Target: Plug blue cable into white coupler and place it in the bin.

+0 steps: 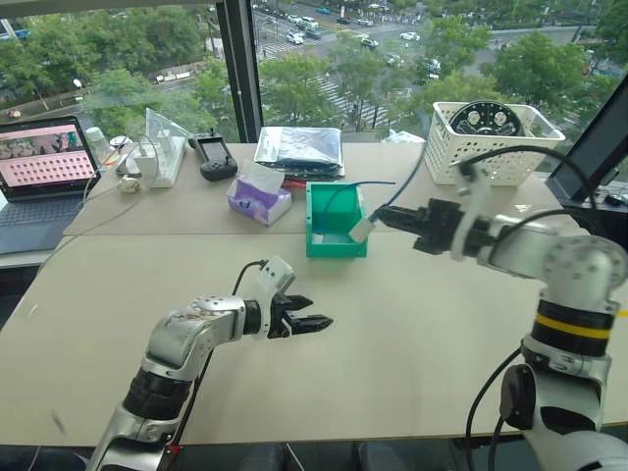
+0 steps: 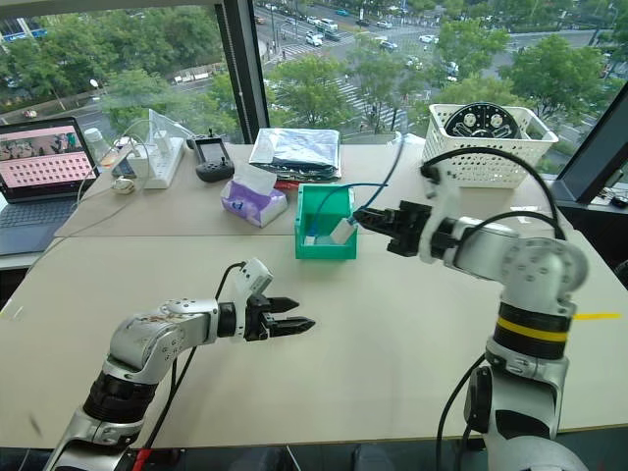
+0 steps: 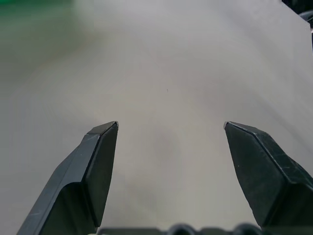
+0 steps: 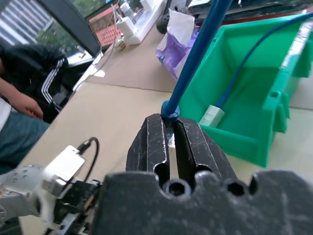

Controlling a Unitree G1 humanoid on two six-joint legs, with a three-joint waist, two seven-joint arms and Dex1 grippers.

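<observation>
showing the right gripper (image 1: 381, 218) hovering above the table (image 1: 412, 334), its two black fingers clamped together on the blue cable (image 4: 195, 54) just behind the plug end. in the right wrist view the fingers (image 4: 151, 142) are pressing on the cable, and a sliver of white is showing between them; whether that sliver is a coupler cannot be told. from the grip, the cable is rising toward twelve o'clock and then arcing over toward the white basket (image 1: 491, 147) at the table's far right.

the white coupler (image 1: 361, 230) is hanging at the gripper's tip, at about three o'clock of the bin (image 1: 334, 221), just over its right wall. the bin is sitting mid-table, at about twelve o'clock from the left gripper (image 1: 316, 322). inside it a second, darker blue cable (image 4: 254, 58) is lying, ending in a small pale connector (image 4: 211, 116) on the bin floor.

the left gripper is hovering low over the near part of the table, at about seven o'clock of the bin and well apart from it. its fingers (image 3: 93, 166) are standing wide apart with nothing between them, bare tabletop showing in the gap.

a tissue box (image 1: 259, 199) is sitting at about nine o'clock of the bin, just beside it. a laptop (image 1: 44, 177) is standing open at the far left edge. a person's arm (image 4: 19, 103) is showing beyond the table in the right wrist view.
</observation>
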